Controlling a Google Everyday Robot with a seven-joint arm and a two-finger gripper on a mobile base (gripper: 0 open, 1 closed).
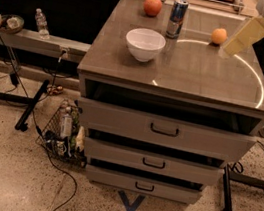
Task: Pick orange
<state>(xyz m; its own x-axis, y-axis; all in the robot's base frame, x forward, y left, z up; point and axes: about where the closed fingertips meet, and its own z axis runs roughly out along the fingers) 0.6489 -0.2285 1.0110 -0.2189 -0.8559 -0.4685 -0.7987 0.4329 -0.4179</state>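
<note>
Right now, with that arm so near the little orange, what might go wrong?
The tool hangs just right of the orange, over the far right of the cabinet. A glancing touch could roll the round fruit off the back edge. The upright can stands to its left; a wide sweep might tip it. The apple looks similar and could be grabbed instead.

Gripper (229,46) hovers just beside the orange (218,35)
</note>
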